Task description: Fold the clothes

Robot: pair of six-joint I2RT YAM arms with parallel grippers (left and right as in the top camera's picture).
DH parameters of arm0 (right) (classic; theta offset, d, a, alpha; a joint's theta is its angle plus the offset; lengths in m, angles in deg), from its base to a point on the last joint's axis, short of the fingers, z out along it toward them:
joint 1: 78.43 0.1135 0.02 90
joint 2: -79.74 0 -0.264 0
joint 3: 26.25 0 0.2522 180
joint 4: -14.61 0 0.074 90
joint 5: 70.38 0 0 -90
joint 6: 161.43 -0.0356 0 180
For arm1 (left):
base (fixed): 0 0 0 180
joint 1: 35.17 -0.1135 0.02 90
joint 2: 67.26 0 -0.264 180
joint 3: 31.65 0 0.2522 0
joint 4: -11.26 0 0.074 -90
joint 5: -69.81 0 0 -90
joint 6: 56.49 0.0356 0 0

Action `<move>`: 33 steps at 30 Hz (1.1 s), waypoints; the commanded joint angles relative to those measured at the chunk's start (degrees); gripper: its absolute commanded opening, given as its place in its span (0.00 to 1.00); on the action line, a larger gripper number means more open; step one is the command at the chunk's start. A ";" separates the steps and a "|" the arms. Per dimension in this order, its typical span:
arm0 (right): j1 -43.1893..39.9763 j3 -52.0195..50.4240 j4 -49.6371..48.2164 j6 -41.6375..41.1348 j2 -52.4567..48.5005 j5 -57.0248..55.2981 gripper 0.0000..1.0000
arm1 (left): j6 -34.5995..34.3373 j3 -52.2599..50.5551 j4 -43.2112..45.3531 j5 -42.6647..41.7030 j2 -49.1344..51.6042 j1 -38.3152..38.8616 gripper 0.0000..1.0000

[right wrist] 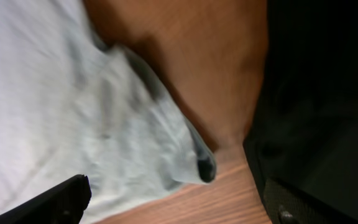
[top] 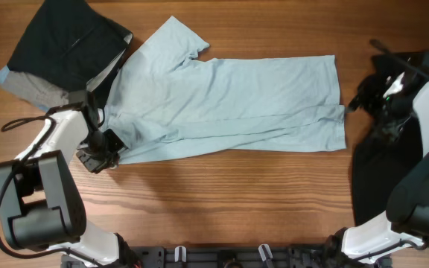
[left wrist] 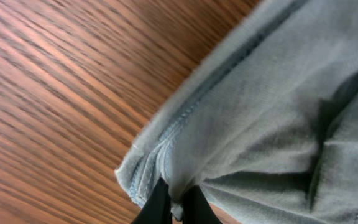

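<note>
While left gripper [left wrist: 176, 205] pinches shirt [top: 229, 97] corner at 9 o'clock, its long axis runs 9-to-3, right gripper [top: 360, 100] (jaws wide, empty) nearest 3 o'clock hem.

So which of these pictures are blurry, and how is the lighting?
Overhead view: sharp, evenly lit, the blue T-shirt casting only a soft shadow on the table. Left wrist view: wood grain streaked, shirt hem clearer. Right wrist view: soft all over, the black cloth nearly featureless.
</note>
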 commanded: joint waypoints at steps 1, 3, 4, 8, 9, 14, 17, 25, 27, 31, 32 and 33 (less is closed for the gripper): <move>0.52 -7.13 -1.70 1.68 -0.92 2.08 0.95 | 0.09 -0.48 0.04 0.81 -0.11 -1.62 0.04; 0.98 -10.38 -4.15 5.31 -0.92 6.34 0.94 | 0.55 -0.11 0.07 0.81 -0.46 -1.77 0.04; 1.33 -12.20 -5.88 5.84 -0.92 8.74 0.94 | 0.72 0.09 0.00 0.81 -0.66 -1.77 0.04; 2.60 -15.85 -10.01 5.46 -0.92 11.82 0.94 | 0.96 0.17 0.04 0.81 -1.57 -1.70 0.07; 3.10 -16.35 -10.64 5.49 -0.92 11.82 0.92 | 0.96 0.17 0.04 0.81 -1.77 -1.70 0.08; 3.21 -15.72 -10.91 1.38 -0.85 8.11 0.05 | 1.44 0.17 0.02 0.81 -2.54 -1.73 0.06; 2.10 -13.18 -6.78 -2.10 -0.52 3.45 0.04 | 1.97 0.20 -0.17 0.83 -3.58 -1.86 0.04; 1.44 -5.95 5.73 -2.08 1.20 -8.79 0.04 | 3.34 0.81 -0.55 0.87 -8.59 -2.40 0.04; 1.44 -5.95 6.58 -2.03 1.22 -9.05 0.04 | 3.32 1.05 -1.07 0.87 -9.90 -2.40 0.04; 1.44 -5.95 6.73 -2.10 1.22 -10.51 0.04 | 3.32 1.14 -2.19 2.82 -11.13 -2.40 0.04; 1.44 -5.95 6.78 -2.23 1.22 -12.17 0.04 | 3.32 1.14 -2.54 3.34 -11.13 -2.40 0.04; 1.42 -5.95 6.86 -2.78 1.22 -13.53 0.04 | 3.32 1.14 -3.15 4.13 -11.13 -2.40 0.04</move>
